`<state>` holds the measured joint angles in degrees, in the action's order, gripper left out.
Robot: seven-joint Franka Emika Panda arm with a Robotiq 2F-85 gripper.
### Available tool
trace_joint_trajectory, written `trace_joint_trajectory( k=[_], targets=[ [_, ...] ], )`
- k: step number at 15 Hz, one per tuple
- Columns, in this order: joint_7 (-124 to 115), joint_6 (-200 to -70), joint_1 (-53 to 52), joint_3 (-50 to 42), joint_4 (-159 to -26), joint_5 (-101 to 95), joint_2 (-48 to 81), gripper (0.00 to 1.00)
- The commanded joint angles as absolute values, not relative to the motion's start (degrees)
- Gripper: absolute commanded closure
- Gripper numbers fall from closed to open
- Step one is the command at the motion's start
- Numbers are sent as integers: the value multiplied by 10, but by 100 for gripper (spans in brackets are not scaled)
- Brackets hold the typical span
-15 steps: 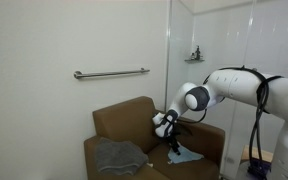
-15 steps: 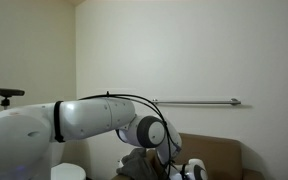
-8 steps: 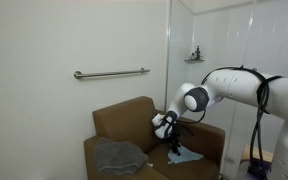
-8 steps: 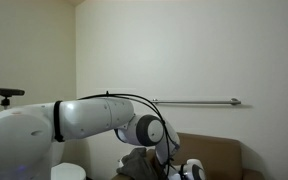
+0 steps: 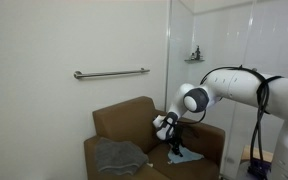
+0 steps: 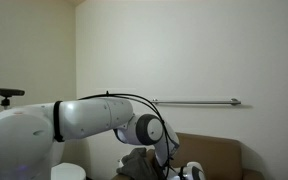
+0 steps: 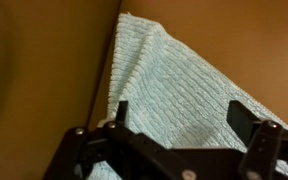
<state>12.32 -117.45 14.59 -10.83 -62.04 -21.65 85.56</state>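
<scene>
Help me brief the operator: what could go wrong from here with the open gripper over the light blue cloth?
The open gripper hangs over the flat light blue cloth; closing may slip off it or pinch the brown chair beneath. The gray towel lies nearby on the same seat; a sideways sweep might drag it.

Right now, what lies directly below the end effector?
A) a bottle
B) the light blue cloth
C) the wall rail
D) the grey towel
B: in the wrist view the light blue cloth fills the gap of the open end effector; the grey towel lies apart.
</scene>
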Motion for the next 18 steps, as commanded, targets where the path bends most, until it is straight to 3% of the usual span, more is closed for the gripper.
trace_joint_trajectory(
  k=[1,12,18],
  targets=[
    [10,-1184,167,-88,-624,-225,856,0],
    [14,-1142,168,-83,-626,-124,856,0],
    [72,-1211,177,-49,-629,-101,856,0]
  ],
)
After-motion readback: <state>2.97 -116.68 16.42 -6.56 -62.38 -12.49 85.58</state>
